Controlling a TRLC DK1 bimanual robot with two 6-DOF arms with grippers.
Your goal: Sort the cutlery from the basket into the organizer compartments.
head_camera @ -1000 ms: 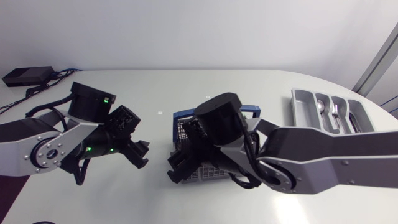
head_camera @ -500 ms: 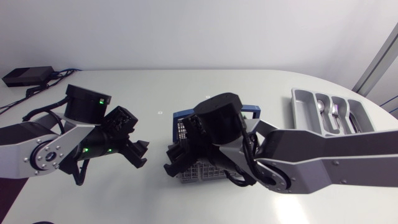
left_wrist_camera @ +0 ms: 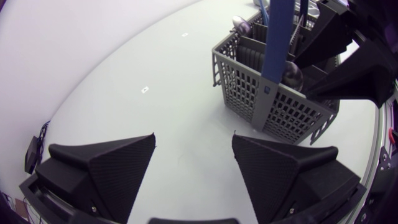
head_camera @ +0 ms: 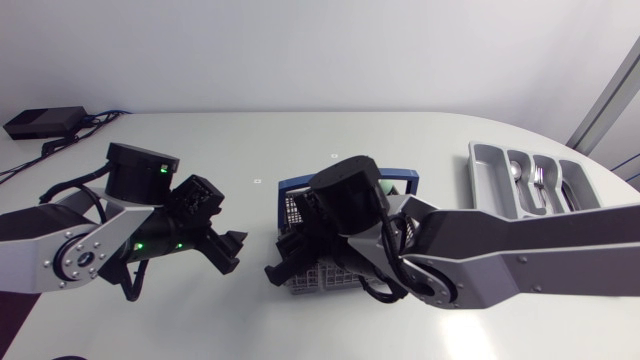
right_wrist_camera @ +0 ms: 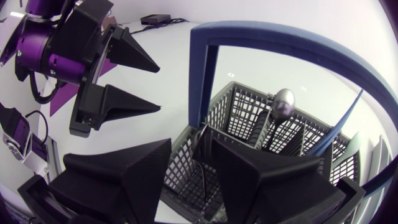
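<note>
A grey mesh basket (head_camera: 318, 283) with a blue handle (head_camera: 295, 184) stands at mid-table, mostly hidden under my right arm. My right gripper (head_camera: 283, 262) hangs over the basket's left end. In the right wrist view the right gripper (right_wrist_camera: 191, 146) has its fingers close together but open, with a thin cutlery handle (right_wrist_camera: 202, 163) upright between them. A spoon (right_wrist_camera: 284, 102) stands further along in the basket (right_wrist_camera: 249, 118). My left gripper (head_camera: 225, 250) is open just left of the basket (left_wrist_camera: 273, 106), with nothing between its fingers (left_wrist_camera: 106, 165). The grey organizer (head_camera: 485, 165) sits far right.
Several pieces of cutlery (head_camera: 540, 185) lie in the organizer's compartments. A black box with cables (head_camera: 40, 122) rests at the table's back left corner. Bare tabletop (head_camera: 300, 140) lies behind the basket and between it and the organizer.
My right gripper's fingers have drawn closer together around a cutlery handle at the basket's left end. My left gripper has shifted slightly nearer the basket and opened a little wider.
</note>
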